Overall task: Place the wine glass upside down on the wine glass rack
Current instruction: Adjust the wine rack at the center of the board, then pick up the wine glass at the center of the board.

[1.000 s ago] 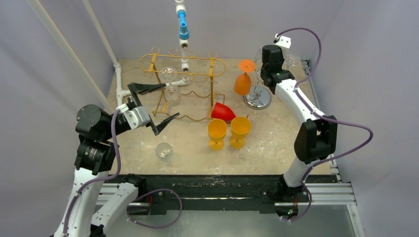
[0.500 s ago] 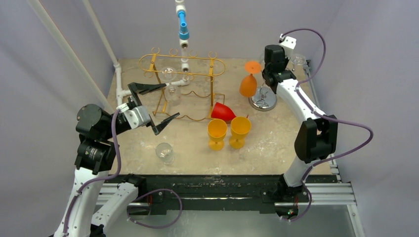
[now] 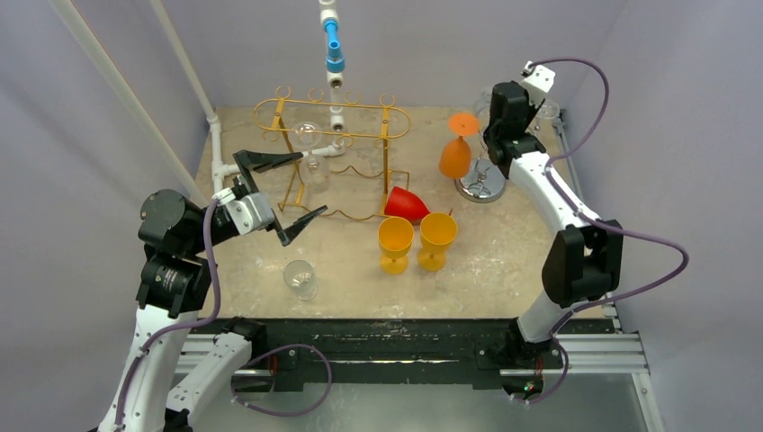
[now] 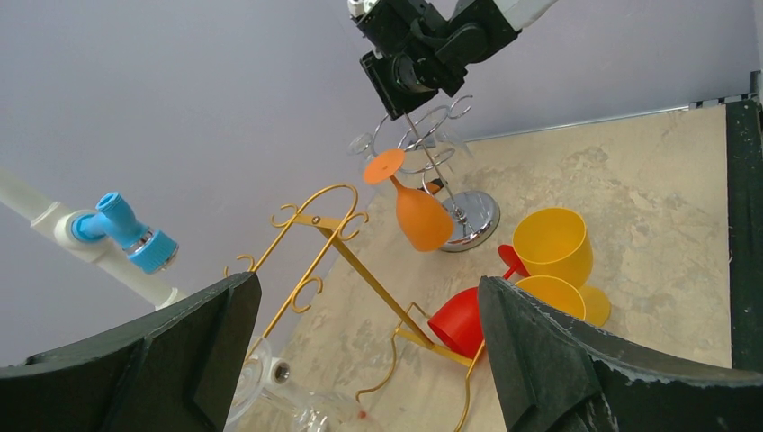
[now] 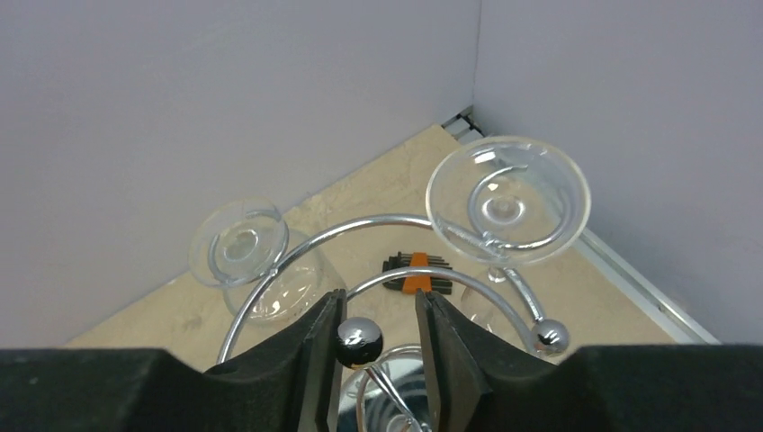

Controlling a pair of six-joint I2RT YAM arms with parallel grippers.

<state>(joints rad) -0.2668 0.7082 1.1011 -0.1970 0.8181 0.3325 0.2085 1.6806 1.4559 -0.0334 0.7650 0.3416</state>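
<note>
An orange wine glass (image 3: 456, 151) hangs bowl down and tilted, with its foot caught at the left arm of the chrome wine glass rack (image 3: 480, 184). The left wrist view shows the same glass (image 4: 421, 216) and rack (image 4: 470, 223). My right gripper (image 3: 492, 135) is above the rack, just right of the glass. Its jaws (image 5: 378, 301) stand parted around a chrome ball tip of the rack, with a gap on one side and nothing clamped. The orange glass is out of the right wrist view. My left gripper (image 3: 292, 191) is wide open and empty by the gold rack (image 3: 333, 117).
Two clear glasses (image 5: 508, 198) (image 5: 238, 243) hang on the chrome rack, with a hex key set (image 5: 416, 273) below. A red glass (image 3: 407, 205) lies by the gold rack. Two yellow cups (image 3: 396, 243) (image 3: 437, 236) and a clear glass (image 3: 300, 277) stand on the table. A blue-tipped pipe (image 3: 334, 45) hangs at the back.
My right gripper shifted the chrome rack rightward with the orange glass already hanging on it, then opened and drew back up to the right. The glass stays hanging. The left arm has not moved.
</note>
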